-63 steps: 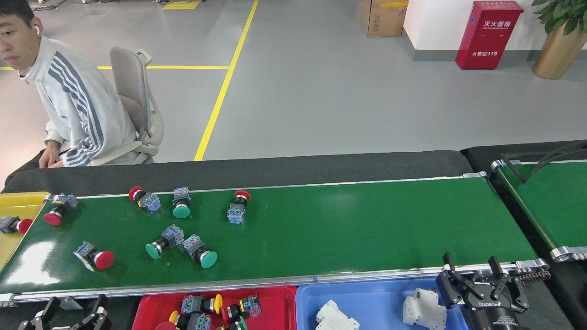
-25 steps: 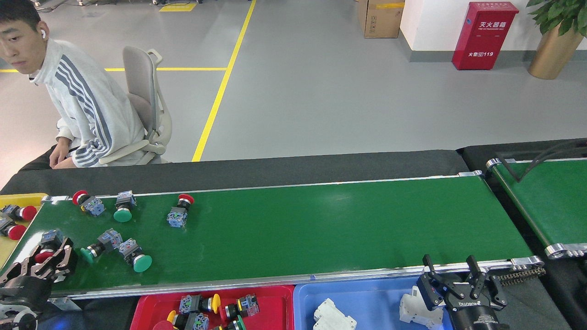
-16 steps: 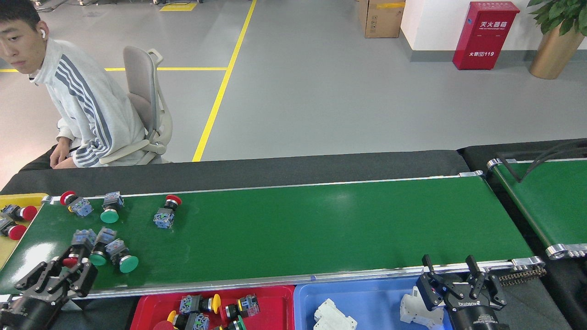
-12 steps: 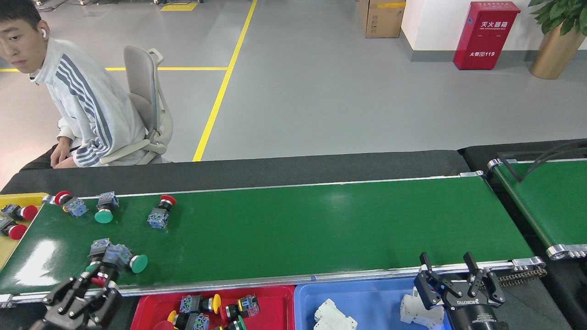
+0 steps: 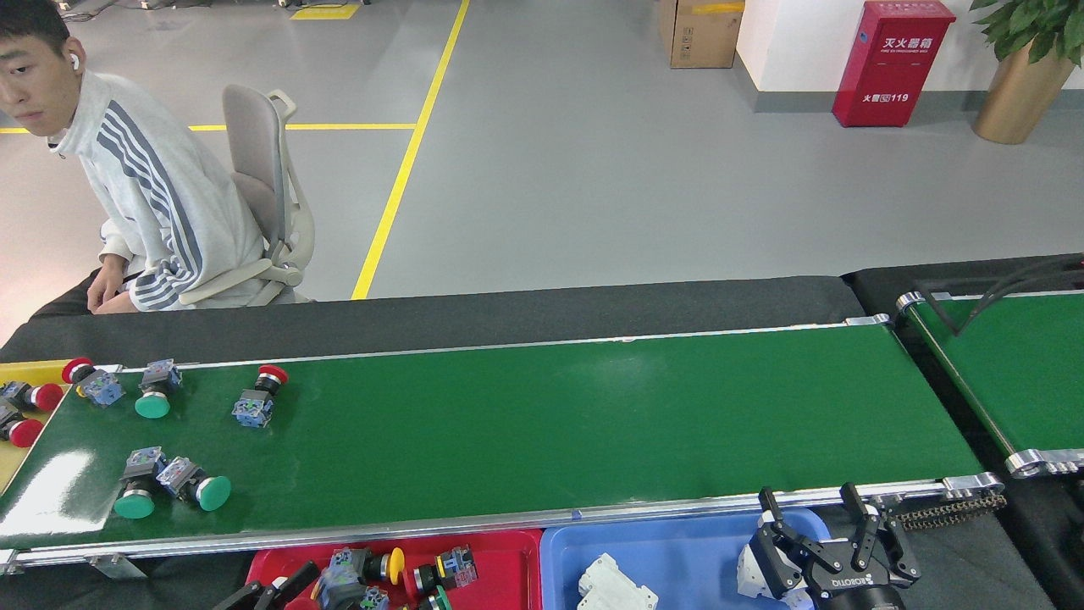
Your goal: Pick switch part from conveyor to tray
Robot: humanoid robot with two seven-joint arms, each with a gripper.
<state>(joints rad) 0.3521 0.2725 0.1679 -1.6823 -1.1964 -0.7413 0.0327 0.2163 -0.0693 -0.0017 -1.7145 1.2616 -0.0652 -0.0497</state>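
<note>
The long green conveyor (image 5: 550,424) carries several switch parts at its left end. A red-capped one (image 5: 257,396) lies alone, a green-capped one (image 5: 155,390) and a red-capped one (image 5: 90,382) lie by the far rail, and two green-capped ones (image 5: 169,487) lie together near the front. The red tray (image 5: 508,576) below the front rail holds several more switch parts (image 5: 445,569). My left gripper (image 5: 279,586) shows only as dark fingers at the bottom edge over that tray's left end, beside a blue-grey part (image 5: 337,585). My right gripper (image 5: 815,529) stands open over the blue tray (image 5: 677,559).
A yellow tray (image 5: 38,368) with red-capped parts sits past the belt's left end. White parts (image 5: 610,585) lie in the blue tray. A second green belt (image 5: 1016,364) runs at the right. A person (image 5: 144,195) sits on a chair behind the conveyor's left end.
The belt has carried the parts leftward. My left gripper took a red-capped part at the belt's left front and moved right to the red tray. The right gripper shifted slightly.
</note>
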